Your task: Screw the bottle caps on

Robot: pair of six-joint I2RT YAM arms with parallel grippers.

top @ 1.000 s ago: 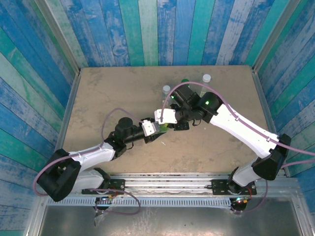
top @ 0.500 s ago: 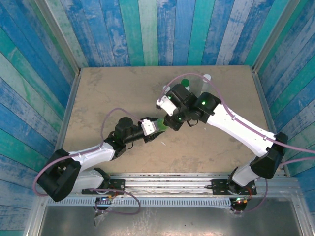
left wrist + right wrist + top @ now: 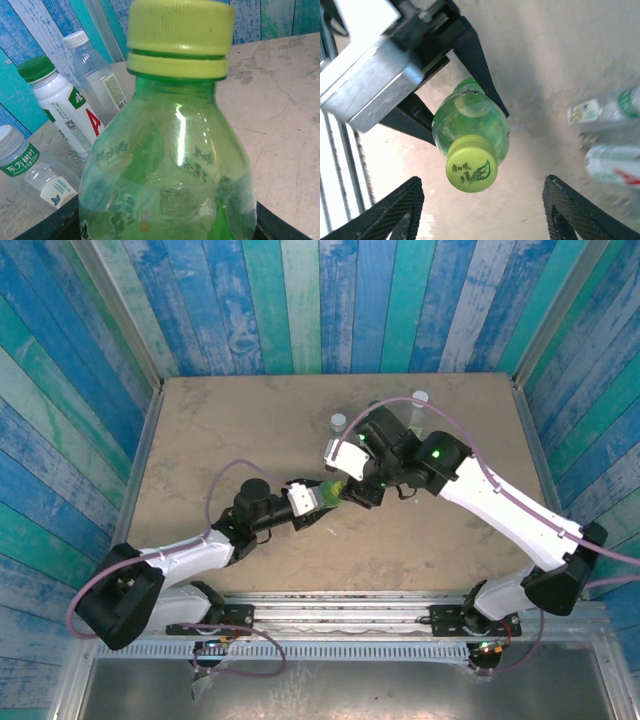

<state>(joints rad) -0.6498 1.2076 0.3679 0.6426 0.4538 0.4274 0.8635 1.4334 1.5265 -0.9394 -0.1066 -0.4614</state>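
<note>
At table centre | left gripper (image 3: 322, 496) clamps translucent green plastic bottle (image 3: 165, 165) | right gripper (image 3: 482, 190) jaws apart around its round yellow-green plastic cap (image 3: 471, 167) | you seem mid-tightening; next, close and twist.

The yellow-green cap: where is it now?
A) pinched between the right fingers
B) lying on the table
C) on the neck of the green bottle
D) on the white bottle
C: in the right wrist view the yellow-green cap sits on the green bottle, and the right fingers stand apart beside it, not touching.

Robot test cell — blue plank walls (image 3: 300, 300), table (image 3: 230, 420).
</note>
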